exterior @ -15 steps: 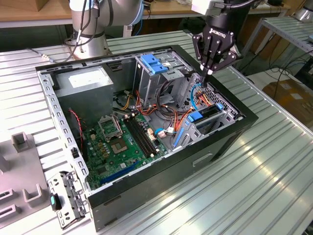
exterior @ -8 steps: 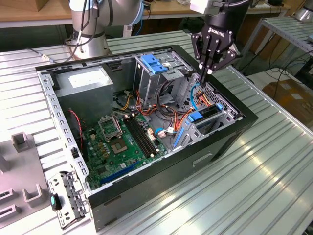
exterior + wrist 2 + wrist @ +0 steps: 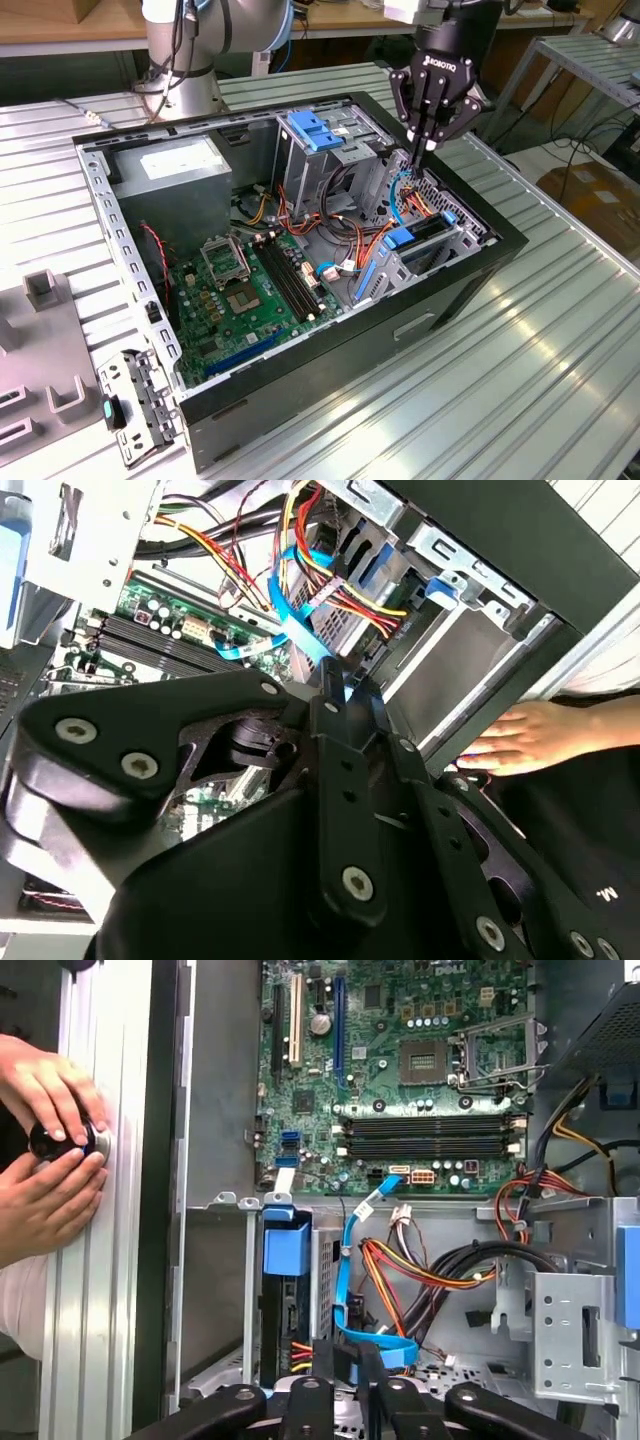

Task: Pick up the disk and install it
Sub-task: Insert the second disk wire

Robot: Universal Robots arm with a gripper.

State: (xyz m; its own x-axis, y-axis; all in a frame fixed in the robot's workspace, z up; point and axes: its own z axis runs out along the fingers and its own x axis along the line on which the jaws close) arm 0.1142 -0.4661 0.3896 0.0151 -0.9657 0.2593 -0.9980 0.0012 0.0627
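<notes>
The disk (image 3: 401,238) stands on edge in a slot of the grey drive bay at the case's side on the exterior view's right, and its blue bracket end shows. In the first wrist view the disk (image 3: 285,1305) is a dark edge under a blue tab, with coloured wires at its end. My gripper (image 3: 425,150) hangs over that bay, just behind the disk, with its fingers pressed together. In both wrist views the fingertips (image 3: 343,695) (image 3: 350,1358) sit against a flat blue data cable (image 3: 347,1260). Part of the cable is held between them.
The open black computer case (image 3: 480,275) lies on a ribbed metal table. A blue caddy (image 3: 314,130) tops the rear drive cage, and the motherboard (image 3: 245,290) fills the floor. A person's hands (image 3: 50,1150) hold a small black round object at the table edge beside the case.
</notes>
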